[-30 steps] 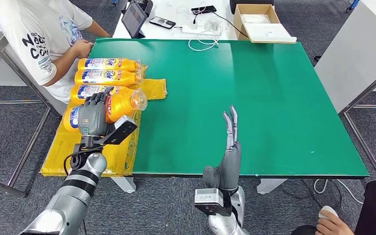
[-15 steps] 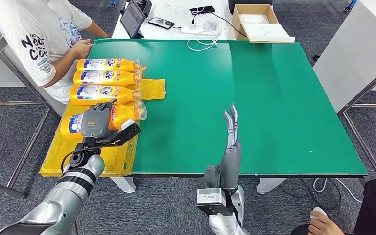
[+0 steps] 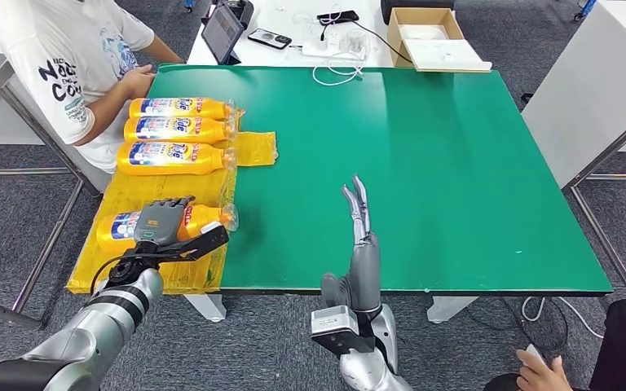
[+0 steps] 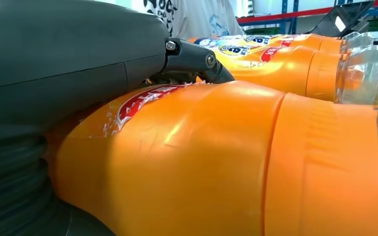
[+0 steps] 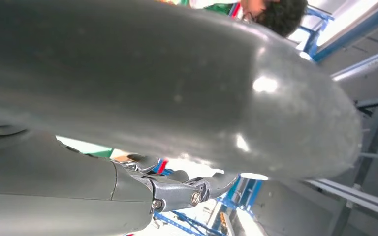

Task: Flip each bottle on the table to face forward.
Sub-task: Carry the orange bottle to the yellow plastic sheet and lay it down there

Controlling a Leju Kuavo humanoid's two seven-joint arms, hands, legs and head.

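Three orange bottles [image 3: 181,130] lie side by side with labels up on the yellow sheet [image 3: 130,195] at the table's left side. A fourth orange bottle [image 3: 121,226] lies nearer the front edge, clear cap pointing right. My left hand [image 3: 161,221] grips this bottle from above; up close the orange body [image 4: 187,162] sits under the grey hand [image 4: 69,64]. My right hand [image 3: 359,216] stands edge-up over the green table [image 3: 424,163] near the front edge, fingers straight and holding nothing; in the right wrist view, its grey thumb [image 5: 177,88] looms close.
A person in a white shirt [image 3: 69,61] sits at the table's far left corner, a hand [image 3: 137,79] beside the bottles. Behind the table lie a tablet [image 3: 222,31], phones, cables and a cardboard box [image 3: 436,37]. Another person's hand [image 3: 538,371] shows at bottom right.
My left hand has carried the fourth bottle toward the front edge and lowered it onto the yellow sheet. The right hand has shifted slightly left and back.
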